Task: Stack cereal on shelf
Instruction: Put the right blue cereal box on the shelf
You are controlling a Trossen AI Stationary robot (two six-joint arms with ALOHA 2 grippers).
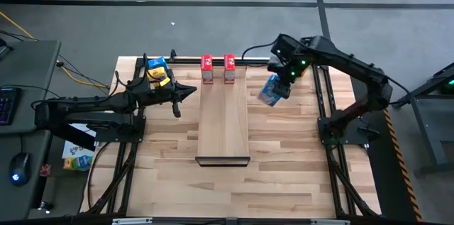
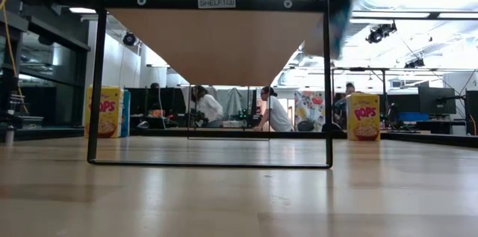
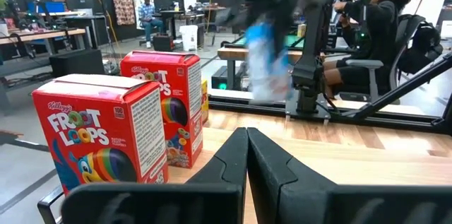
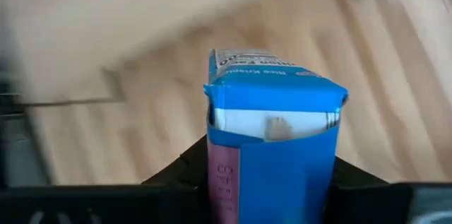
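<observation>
The shelf (image 1: 223, 115), a long pale board with a dark lip at its near end, lies along the middle of the wooden surface (image 1: 284, 175). At the shelf's far end, opposite the lip, two red cereal boxes (image 1: 218, 68) stand upright side by side with a small gap between them; the left wrist view shows them as Froot Loops boxes, one just behind the other.

The right gripper (image 1: 278, 86) is off the shelf's right edge, near the far end, grasping a blue cereal box (image 1: 271, 91). The right wrist view shows the box clamped between the two dark fingers, its top flap facing the camera and wood grain blurred behind it. The blue box appears lifted clear of the surface and does not touch the shelf.

The left gripper (image 1: 186, 93) rests just off the shelf's left edge, clenched with nothing between its fingers. Behind it, farther left of the shelf, a yellow and a blue cereal box (image 1: 157, 71) sit together by the surface's far edge.

Beyond the surface, people (image 2: 272, 111) sit at desks.
</observation>
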